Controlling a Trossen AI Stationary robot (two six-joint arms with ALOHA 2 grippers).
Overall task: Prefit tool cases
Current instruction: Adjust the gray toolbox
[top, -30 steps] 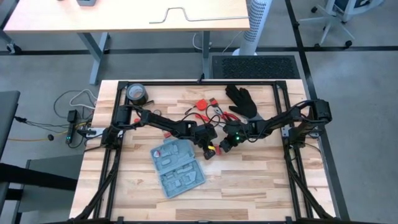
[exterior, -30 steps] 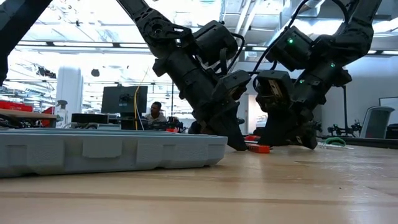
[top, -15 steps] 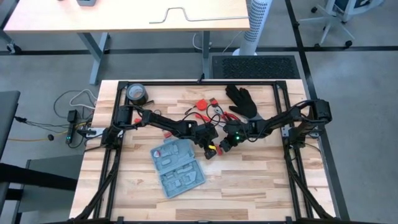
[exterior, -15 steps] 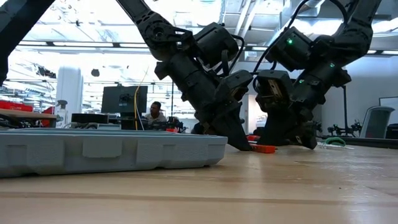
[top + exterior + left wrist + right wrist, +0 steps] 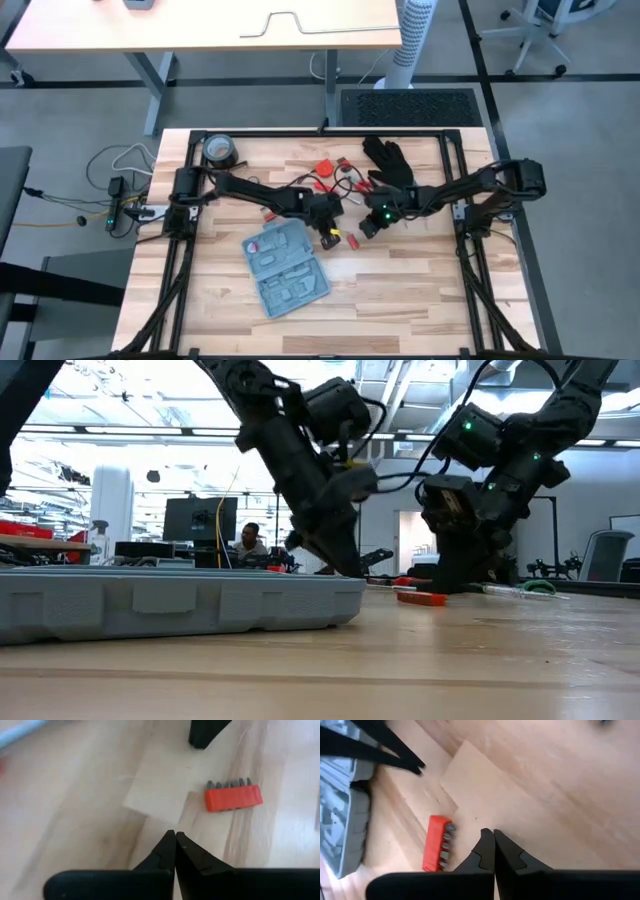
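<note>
Flat rectangular light-blue plastic tool case point(image 5: 286, 267) is seen lying open on the light wooden bench point(image 5: 400, 290), grey-blue moulded slots facing up, nothing gripped. Small red plastic bit holder point(image 5: 351, 239) with a row of metal bits is seen flat on the bench just beside the case, towards the bench centre. Left gripper point(image 5: 329, 234) is parked between the case and the bit holder, jaws pressed together and empty, tips apart from the holder. Right gripper point(image 5: 366, 229) is placed just past the bit holder on the side away from the case, jaws also pressed together, empty. Black glove point(image 5: 390, 162) and loose red-handled tools point(image 5: 335, 170) are noted well beyond the case, near the bench's back edge.
</note>
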